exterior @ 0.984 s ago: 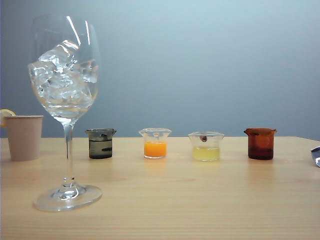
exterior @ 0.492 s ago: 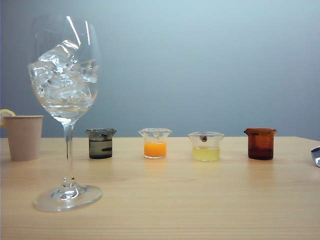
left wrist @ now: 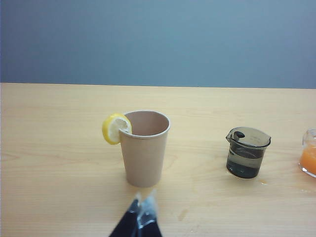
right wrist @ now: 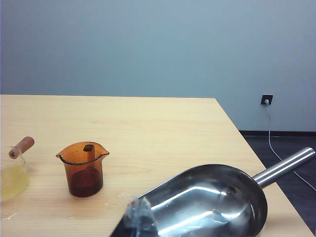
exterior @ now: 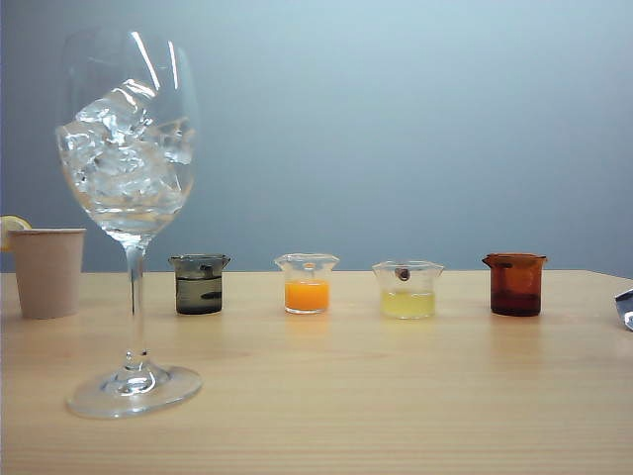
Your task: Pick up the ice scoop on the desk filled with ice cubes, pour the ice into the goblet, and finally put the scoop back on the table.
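Observation:
The goblet [exterior: 135, 297] stands on the table [exterior: 396, 396] at the near left, its bowl holding a heap of ice cubes [exterior: 124, 148]. The ice scoop [right wrist: 212, 197] lies empty on the desk near its right edge, handle pointing away, wet inside. Only a sliver of the scoop [exterior: 625, 307] shows at the right edge of the exterior view. My right gripper [right wrist: 138, 210] is shut with nothing in it, its tips just in front of the scoop's mouth. My left gripper [left wrist: 142, 205] is shut and empty, a little short of the paper cup [left wrist: 144, 148]. Neither gripper appears in the exterior view.
A beige paper cup [exterior: 46, 272] with a lemon slice [left wrist: 114, 128] stands at the far left. A row of small beakers runs across the back: dark [exterior: 199, 284], orange [exterior: 307, 284], yellow [exterior: 407, 290], amber [exterior: 515, 284]. The table's right edge [right wrist: 247, 148] runs close to the scoop.

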Controlling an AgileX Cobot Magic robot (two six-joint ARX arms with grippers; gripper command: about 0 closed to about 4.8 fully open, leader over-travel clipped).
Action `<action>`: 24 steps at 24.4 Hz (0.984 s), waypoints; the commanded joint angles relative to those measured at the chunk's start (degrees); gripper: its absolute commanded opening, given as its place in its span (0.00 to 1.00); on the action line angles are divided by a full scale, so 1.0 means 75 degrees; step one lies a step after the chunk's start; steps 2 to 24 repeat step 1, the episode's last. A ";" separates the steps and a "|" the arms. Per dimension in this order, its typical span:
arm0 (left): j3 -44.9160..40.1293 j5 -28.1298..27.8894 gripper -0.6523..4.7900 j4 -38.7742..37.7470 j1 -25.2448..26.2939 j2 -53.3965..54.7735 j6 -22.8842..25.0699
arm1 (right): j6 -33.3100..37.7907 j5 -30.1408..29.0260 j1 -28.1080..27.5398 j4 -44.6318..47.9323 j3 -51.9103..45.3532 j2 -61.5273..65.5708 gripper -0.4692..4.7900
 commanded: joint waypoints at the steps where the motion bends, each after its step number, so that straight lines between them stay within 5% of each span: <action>1: 0.0017 -0.0020 0.11 0.0067 0.0015 0.0000 0.0009 | 0.0032 -0.0015 0.0006 0.0102 -0.0029 0.0003 0.08; 24: 0.0017 -0.0020 0.11 0.0067 0.0015 0.0000 0.0009 | 0.0032 -0.0015 0.0006 0.0102 -0.0029 0.0003 0.08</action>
